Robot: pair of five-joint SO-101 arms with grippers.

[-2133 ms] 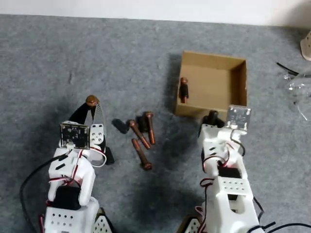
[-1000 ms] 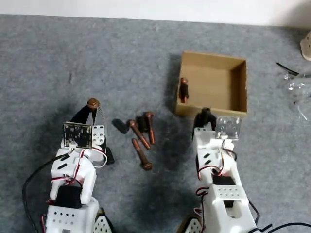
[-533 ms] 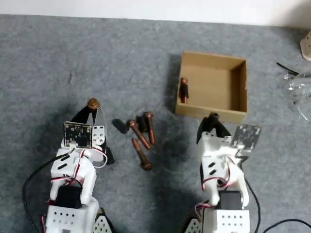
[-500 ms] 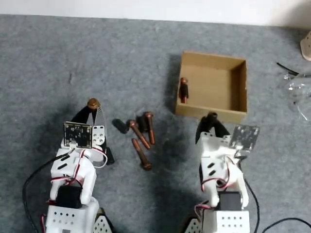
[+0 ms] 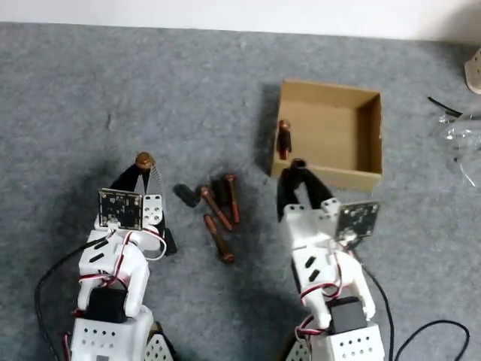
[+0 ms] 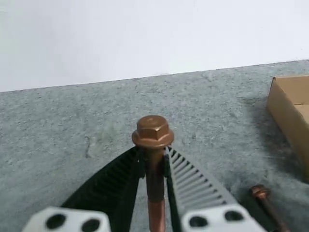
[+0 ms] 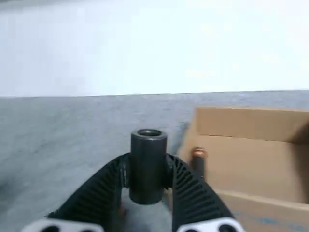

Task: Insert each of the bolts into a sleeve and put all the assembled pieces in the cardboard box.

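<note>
Loose bolts (image 5: pixel 216 208), three copper-coloured ones, lie in a small cluster on the grey counter (image 5: pixel 188 90) between the two arms. One of them also shows in the left wrist view (image 6: pixel 263 202). A spare sleeve (image 5: pixel 186 194), short and dark, lies just beside the cluster on the side of the left arm. Something else dark sits among the bolts, too small to make out.

A fourth bolt, the held bolt (image 6: pixel 153 135), stands upright with its hexagonal head on top. The left tool (image 6: pixel 153 164) is clamped on its shank, just under the head. In the high view this held bolt (image 5: pixel 143 159) and the left tool (image 5: pixel 143 174) are well apart from the box.

The right tool (image 7: pixel 148 176) is clamped on the held sleeve (image 7: pixel 148 145), a black tube that stands upright with its open end up. In the high view the right tool (image 5: pixel 295 183) is at the near left corner of the cardboard box (image 5: pixel 331 175), with the held sleeve (image 5: pixel 298 163) close against the outside of the box wall. Whether they touch, I cannot tell.

Inside the open cardboard box (image 7: pixel 251 123), against its left wall, lies one assembled piece (image 5: pixel 283 139), a bolt in a black sleeve. Clear plastic bits (image 5: pixel 458 128) lie at the far right edge.
</note>
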